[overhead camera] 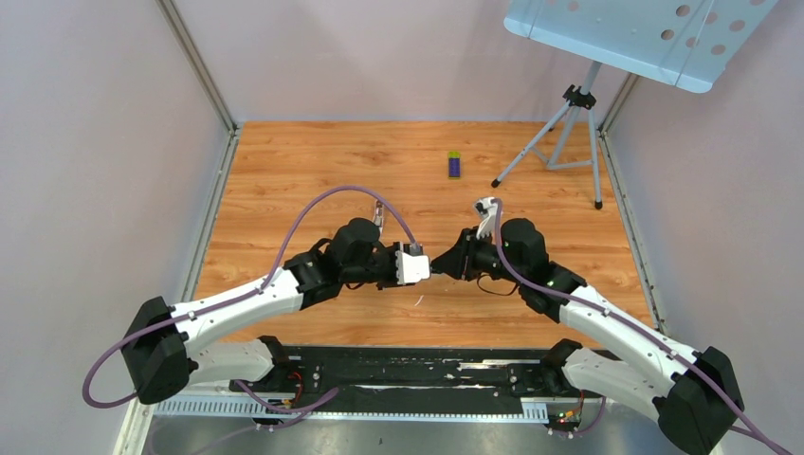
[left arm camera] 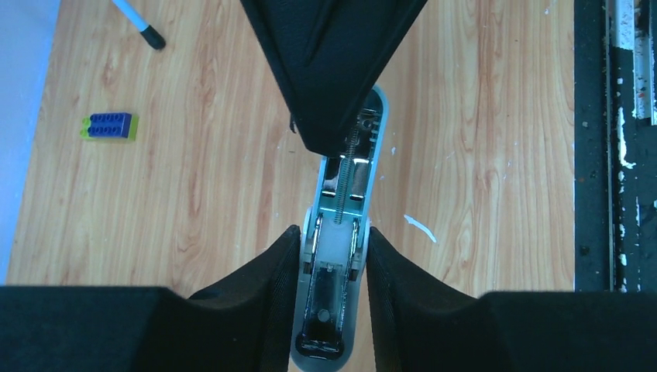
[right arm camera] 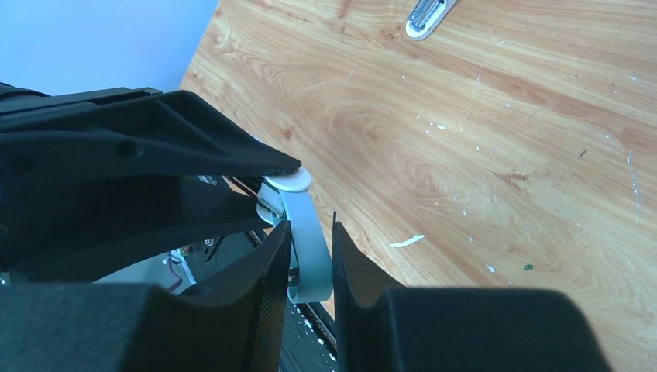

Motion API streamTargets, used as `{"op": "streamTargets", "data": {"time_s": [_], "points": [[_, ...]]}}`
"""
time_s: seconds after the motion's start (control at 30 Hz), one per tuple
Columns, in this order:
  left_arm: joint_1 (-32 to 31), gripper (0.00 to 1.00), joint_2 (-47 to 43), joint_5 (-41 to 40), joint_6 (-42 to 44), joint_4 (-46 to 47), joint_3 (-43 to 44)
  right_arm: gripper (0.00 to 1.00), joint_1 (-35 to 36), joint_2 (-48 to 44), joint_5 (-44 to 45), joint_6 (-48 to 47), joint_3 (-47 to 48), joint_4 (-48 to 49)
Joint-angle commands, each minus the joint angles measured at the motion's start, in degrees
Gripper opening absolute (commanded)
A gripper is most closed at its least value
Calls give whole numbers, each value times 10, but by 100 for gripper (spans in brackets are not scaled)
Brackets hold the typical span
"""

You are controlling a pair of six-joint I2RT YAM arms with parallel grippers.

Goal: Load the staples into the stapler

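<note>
Wood-grain table [overhead camera: 284,171] fills the floor of the scene, and above its near middle the two arms meet nose to nose. The left gripper [left arm camera: 331,236] is closed narrowly on the flanks of the stapler [left arm camera: 341,186], whose magazine channel and spring face the left wrist camera. The right gripper [right arm camera: 308,226] is pinched on a pale curved strip [right arm camera: 310,267] — by my reading the stapler's hinged top.

The step in hand looks like opening the stapler up. The left should simply hold firm while the right swings the strip along its hinge arc, not straight away, so the body does not twist out of the pads. The part of the channel that shows looks bare.

The staples [right arm camera: 424,14] — if the small grey metal piece at the top edge of the right wrist view is that — lie on the wood well apart from both grippers. One gripper would have to let go to fetch them.

Around them stand a perforated blue panel [overhead camera: 645,33] on a tripod [overhead camera: 569,133], far right. A purple-and-green box [overhead camera: 454,164] lies beyond the grippers, and a white fleck [left arm camera: 419,228] lies beside the stapler. None of these appears to block the work.
</note>
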Motion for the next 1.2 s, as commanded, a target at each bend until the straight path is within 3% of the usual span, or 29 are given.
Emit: {"op": "streamTargets", "data": {"time_s": [0.0,0.1,0.23,0.27,0.5,0.53,0.63,0.77,1.0,1.17], "points": [[-4,31,5,0,-6,17,9,13,-7,-2,-13,9,15,7],[-5,24,6,-14,-19,30,4,16,-7,-5,-12,8,16,5],[-5,14,0,-43,-63,87,-19,32,-8,-17,9,10,17,-9],[-5,16,-1,-59,-73,114,-32,38,-7,-20,18,11,17,-15],[-5,15,22,-205,-264,322,-103,97,-9,-80,99,17,13,-72],[-5,14,29,-230,-287,341,-107,99,-9,-92,113,17,13,-81],[-5,15,60,-321,-363,372,-102,100,-9,-129,154,16,12,-112],[-5,14,125,-442,-444,339,-53,100,-10,-180,214,14,11,-152],[-5,13,221,-531,-527,418,-25,100,-10,-254,278,7,9,-197],[-5,13,308,-563,-545,415,35,100,-10,-269,285,3,12,-213]]}}
